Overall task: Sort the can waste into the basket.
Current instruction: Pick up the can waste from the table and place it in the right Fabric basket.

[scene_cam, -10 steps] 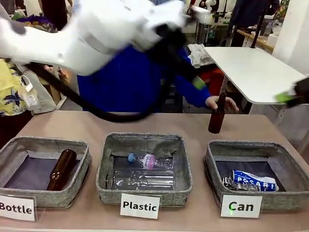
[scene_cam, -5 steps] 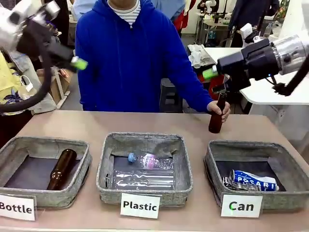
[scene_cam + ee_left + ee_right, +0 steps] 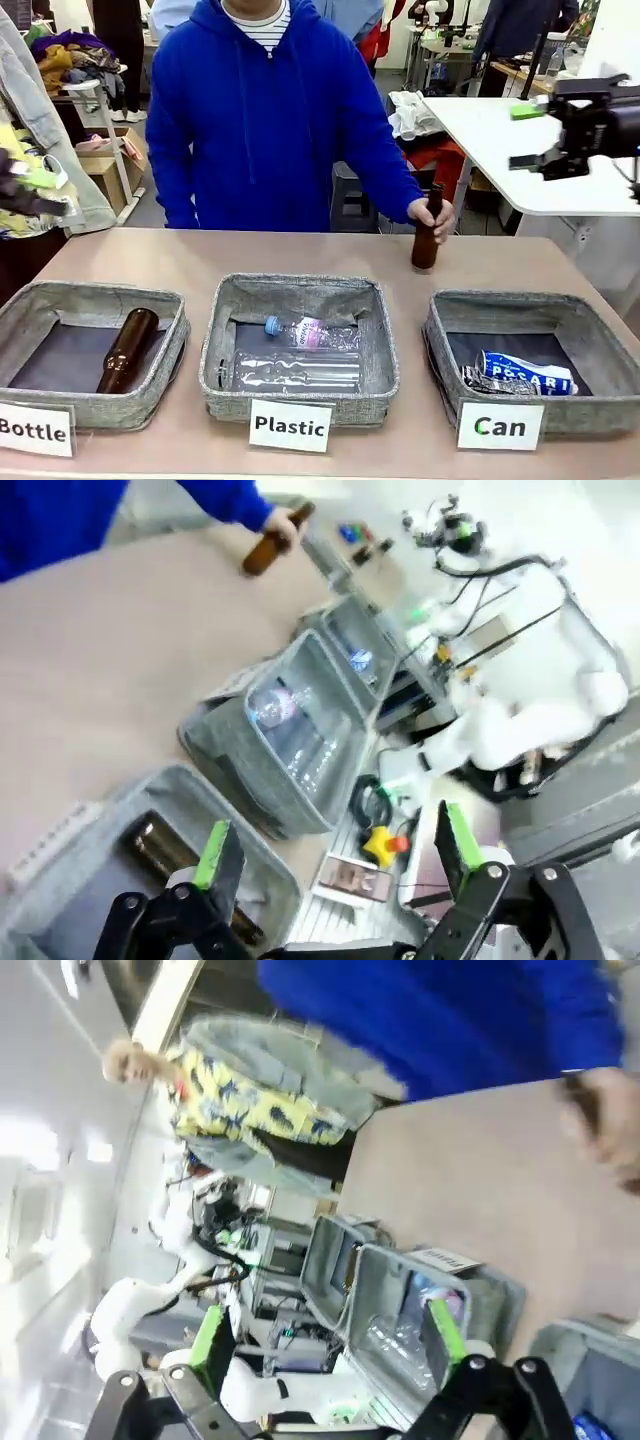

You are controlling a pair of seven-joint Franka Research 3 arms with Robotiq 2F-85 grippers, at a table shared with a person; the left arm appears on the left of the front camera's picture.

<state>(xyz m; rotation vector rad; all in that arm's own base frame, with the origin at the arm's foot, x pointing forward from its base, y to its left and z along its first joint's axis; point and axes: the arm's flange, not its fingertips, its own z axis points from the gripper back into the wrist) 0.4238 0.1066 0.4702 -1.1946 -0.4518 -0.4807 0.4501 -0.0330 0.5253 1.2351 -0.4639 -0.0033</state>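
Observation:
The blue POCARI can (image 3: 527, 372) lies in the grey basket (image 3: 438, 330) behind the "Can" card (image 3: 500, 427), at the right. A crushed dark can (image 3: 488, 382) lies against it on its left. My right gripper (image 3: 526, 136) hangs open and empty high above the table's far right corner, well away from the basket. At the picture's far left edge my left gripper (image 3: 35, 192) shows blurred, off the table. Its wrist view shows the left gripper (image 3: 336, 845) open with nothing between its fingers. The right gripper (image 3: 325, 1338) likewise stands open and empty.
A person in a blue hoodie stands at the far side, one hand holding a brown bottle (image 3: 427, 230) upright on the table. The "Plastic" basket (image 3: 300, 292) holds clear bottles. The "Bottle" basket (image 3: 90, 298) holds a brown bottle (image 3: 126, 350).
The left arm has swung outward and away from the middle, to the far left edge; the right is at the far right. The person has slid the upright bottle a little leftward.

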